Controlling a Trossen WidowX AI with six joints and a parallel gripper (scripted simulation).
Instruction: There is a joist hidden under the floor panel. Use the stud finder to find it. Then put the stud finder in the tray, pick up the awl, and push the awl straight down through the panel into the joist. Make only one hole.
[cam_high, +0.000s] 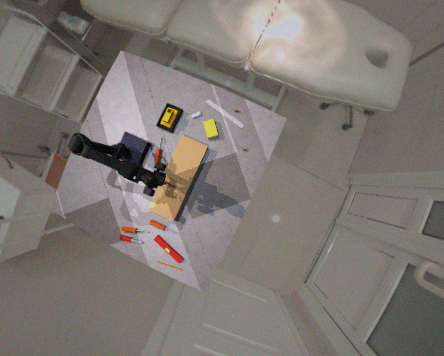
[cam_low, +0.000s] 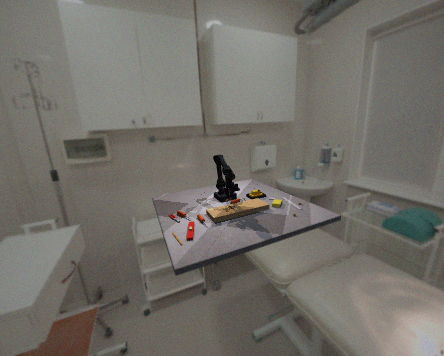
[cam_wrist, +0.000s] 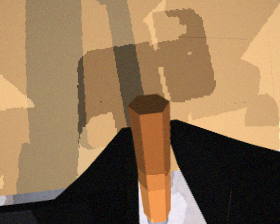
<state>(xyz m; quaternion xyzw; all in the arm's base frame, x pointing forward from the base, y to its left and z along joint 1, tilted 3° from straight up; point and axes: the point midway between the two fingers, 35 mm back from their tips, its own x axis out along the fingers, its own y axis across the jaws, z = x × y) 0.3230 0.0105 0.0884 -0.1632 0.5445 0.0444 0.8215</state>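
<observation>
Gripping the orange six-sided handle (cam_wrist: 154, 145) that we take to be the awl, our tool (cam_high: 170, 183) (cam_low: 236, 189) (cam_wrist: 150, 132) has its fingers closed on either side of it. From the wrist we see the handle's end, but its point is hidden, so we cannot tell whether it touches the wood. The tool is over the tan floor panel (cam_high: 190, 152) (cam_low: 252, 207) (cam_wrist: 227, 57), toward the end nearer the red level (cam_high: 168, 249) (cam_low: 190, 231); shadows cross the panel's face.

We have the yellow stud finder (cam_high: 170, 117) (cam_low: 256, 193) lying inside the black tray (cam_high: 160, 126) (cam_low: 264, 196), well apart from the tool. A yellow block (cam_high: 210, 128) (cam_low: 277, 203) rests on the bench (cam_high: 220, 227) (cam_low: 270, 232), near the panel's other end, with a long white strip (cam_high: 225, 114) (cam_low: 292, 203) beyond it.

One orange-handled driver (cam_high: 158, 155) (cam_low: 235, 201) lies between the arm's base and the panel. Near the level we find two more orange handles (cam_high: 157, 224) (cam_low: 201, 218), a red-handled piece (cam_high: 132, 239) (cam_low: 171, 216) and a thin pencil (cam_high: 170, 265) (cam_low: 177, 238).
</observation>
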